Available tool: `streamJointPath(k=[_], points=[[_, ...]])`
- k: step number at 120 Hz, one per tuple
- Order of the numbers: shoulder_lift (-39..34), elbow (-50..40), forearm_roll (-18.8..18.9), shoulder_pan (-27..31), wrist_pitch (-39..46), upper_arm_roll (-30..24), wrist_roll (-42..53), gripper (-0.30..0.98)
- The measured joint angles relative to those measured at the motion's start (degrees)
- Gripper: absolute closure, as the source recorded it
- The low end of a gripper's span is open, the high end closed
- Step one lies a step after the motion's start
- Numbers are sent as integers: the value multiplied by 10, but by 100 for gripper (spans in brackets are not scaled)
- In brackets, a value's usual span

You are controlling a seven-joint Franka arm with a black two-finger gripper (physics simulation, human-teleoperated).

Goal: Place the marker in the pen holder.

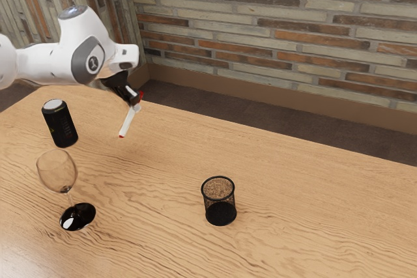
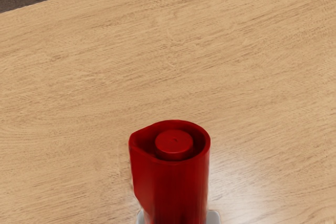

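The marker (image 1: 129, 120) is pinched in the hand (image 1: 136, 98), aloft and slanting, its lower end angled out beneath the hand. Well apart from the hand, below and toward the exterior view's right, the pen holder (image 1: 220, 211) stands upright on the surface (image 1: 150, 180). Lowered at this slant, the marker could snag and topple it; a slipping pinch could worsen the tilt.

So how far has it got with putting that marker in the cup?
The pick-up looks done: the marker hangs tilted above the table. In hand now: that marker, pinched in the gripper. Still left: bringing it over to the cup, which stands upright some way off, then probably straightening it over the open rim, lowering it in and letting go.
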Motion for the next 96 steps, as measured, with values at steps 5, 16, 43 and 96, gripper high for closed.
streamJointPath(k=[5,16,43,96], points=[[-20,-20,0,0,19,-21,-2,79],[-65,-79,-5,-3,66,-63,-7,79],[-78,-130,-20,-4,156,-170,-16,79],[28,-95,-30,0,251,-265,-10,76]])
